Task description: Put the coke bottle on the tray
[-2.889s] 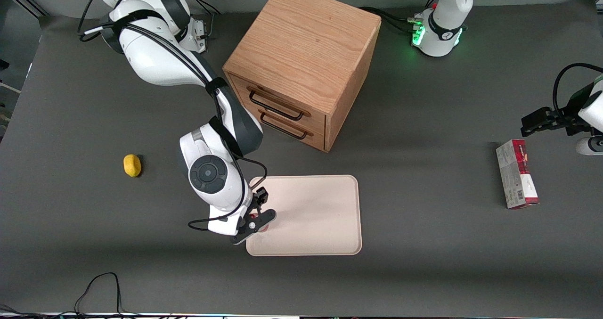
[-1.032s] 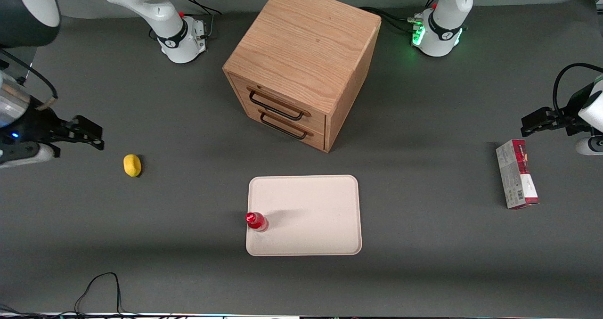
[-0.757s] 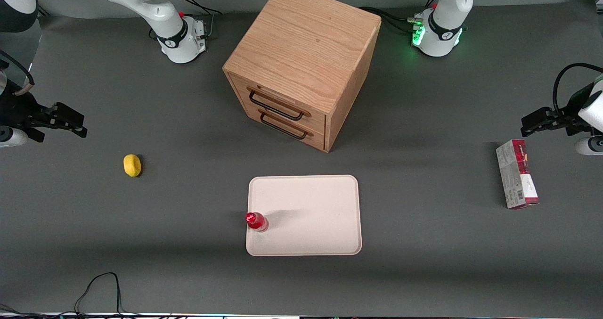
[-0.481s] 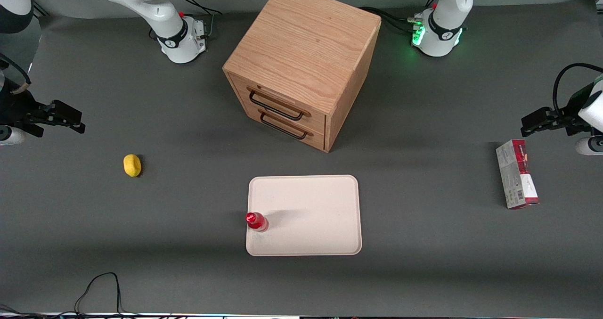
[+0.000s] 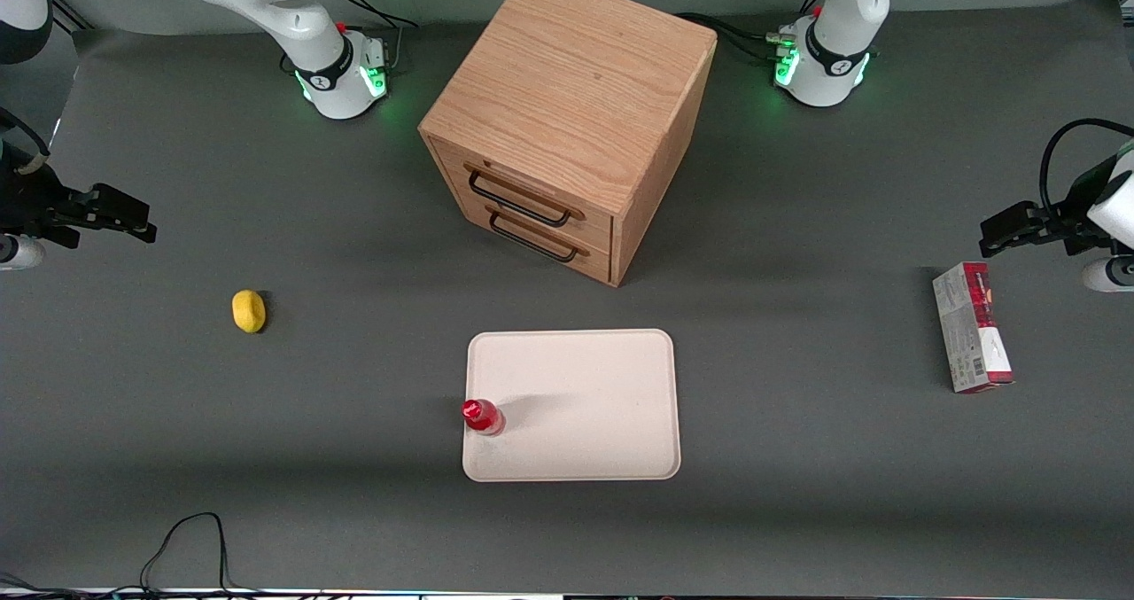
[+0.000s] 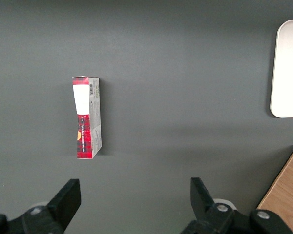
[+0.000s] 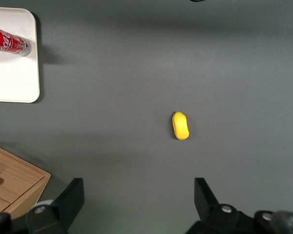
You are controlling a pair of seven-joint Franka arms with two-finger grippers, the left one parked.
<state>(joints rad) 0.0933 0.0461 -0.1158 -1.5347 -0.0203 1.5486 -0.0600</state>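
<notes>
The coke bottle (image 5: 482, 416), small and all red with a red cap, stands upright on the cream tray (image 5: 585, 405), just inside the tray's edge toward the working arm's end. The right wrist view shows the same coke bottle (image 7: 9, 41) on the tray (image 7: 12, 78). My gripper (image 5: 120, 214) hangs high at the working arm's end of the table, far from the tray, fingers spread wide and holding nothing. In its own wrist view the gripper (image 7: 139, 195) is open over bare mat.
A yellow lemon (image 5: 249, 311) lies on the mat between my gripper and the tray. A wooden drawer cabinet (image 5: 567, 121) stands farther from the front camera than the tray. A red-and-grey carton (image 5: 972, 338) lies toward the parked arm's end.
My gripper let go of the bottle on the tray and the arm pulled away to the table's working-arm end. In the last second it drifted a little farther out; the bottle stayed put.
</notes>
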